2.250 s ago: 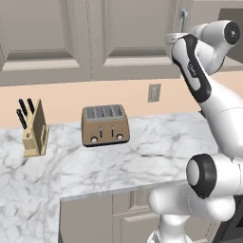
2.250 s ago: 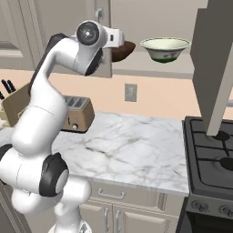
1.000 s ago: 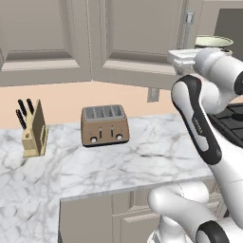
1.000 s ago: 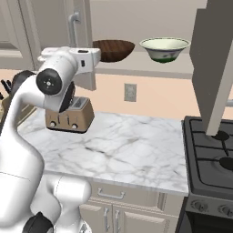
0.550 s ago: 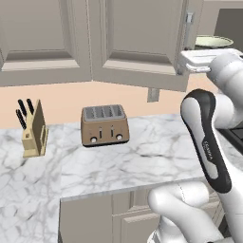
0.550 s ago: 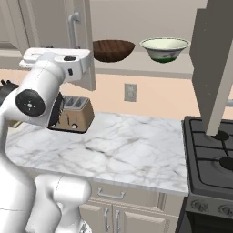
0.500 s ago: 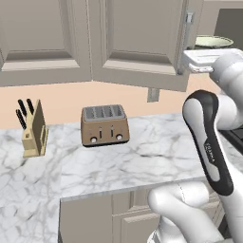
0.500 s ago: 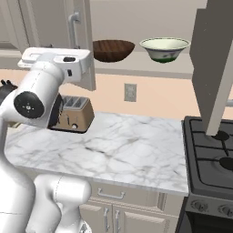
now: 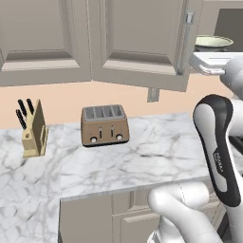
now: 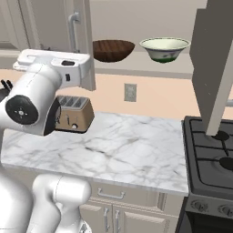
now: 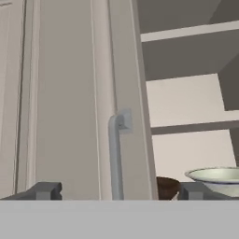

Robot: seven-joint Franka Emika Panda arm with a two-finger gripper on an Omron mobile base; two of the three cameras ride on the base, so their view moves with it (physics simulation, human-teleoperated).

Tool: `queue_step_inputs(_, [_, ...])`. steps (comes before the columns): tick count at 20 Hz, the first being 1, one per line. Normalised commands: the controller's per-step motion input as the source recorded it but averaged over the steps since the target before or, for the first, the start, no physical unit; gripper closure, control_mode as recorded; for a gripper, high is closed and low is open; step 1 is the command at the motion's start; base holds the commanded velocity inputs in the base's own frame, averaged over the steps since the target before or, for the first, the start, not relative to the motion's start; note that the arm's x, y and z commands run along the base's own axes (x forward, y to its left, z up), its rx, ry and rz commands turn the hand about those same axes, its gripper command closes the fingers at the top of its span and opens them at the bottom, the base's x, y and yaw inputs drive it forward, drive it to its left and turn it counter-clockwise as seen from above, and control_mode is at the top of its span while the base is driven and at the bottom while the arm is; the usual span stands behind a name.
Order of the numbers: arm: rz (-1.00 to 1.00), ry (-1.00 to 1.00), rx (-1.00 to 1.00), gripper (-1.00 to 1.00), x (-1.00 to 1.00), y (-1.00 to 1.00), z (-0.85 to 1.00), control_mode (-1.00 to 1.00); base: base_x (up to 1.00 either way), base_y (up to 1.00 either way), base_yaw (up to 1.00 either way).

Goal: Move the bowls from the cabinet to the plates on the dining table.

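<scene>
The cabinet (image 10: 136,18) stands open, its left door (image 10: 84,41) swung out toward me. On its lowest shelf the dark brown bowl (image 10: 113,49) sits on the left and the pale green-cream bowl (image 10: 164,48) on the right. In the hand view my gripper (image 11: 120,191) is open, its fingertips (image 11: 44,190) far apart and holding nothing. It faces the door's bar handle (image 11: 114,158) from a short distance. The brown bowl (image 11: 167,186) and the pale bowl (image 11: 217,176) show past the door's edge. The pale bowl (image 9: 212,42) also peeks out in the left base view. The plates and the dining table are out of view.
A toaster (image 9: 104,126) and a knife block (image 9: 33,130) stand on the marble worktop (image 10: 127,148) below the cabinet. A gas stove (image 10: 211,159) is at the right. The cabinet's right door (image 10: 218,68) hangs open over the stove.
My hand has drawn back from the left cabinet door and its handle, and the jaws have spread wide. The door stays open and both bowls have not moved.
</scene>
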Motion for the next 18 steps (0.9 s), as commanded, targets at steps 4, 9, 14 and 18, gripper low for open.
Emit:
queue_step_inputs(4, [0.00, 0.19, 0.00, -1.00, -0.04, 0.00, -0.21, -1.00, 0.00, 0.00, 0.00])
queue_step_inputs(9, [0.00, 0.23, 0.00, -1.00, -0.08, 0.00, -0.18, -1.00, 0.00, 0.00, 0.00])
queue_step_inputs(14, [0.00, 0.29, 0.00, -1.00, -0.06, -0.03, -0.27, -1.00, 0.00, 0.00, 0.00])
queue_step_inputs(18, [0.00, 0.25, 0.00, -1.00, 0.00, -0.32, -0.18, -1.00, 0.00, 0.00, 0.00])
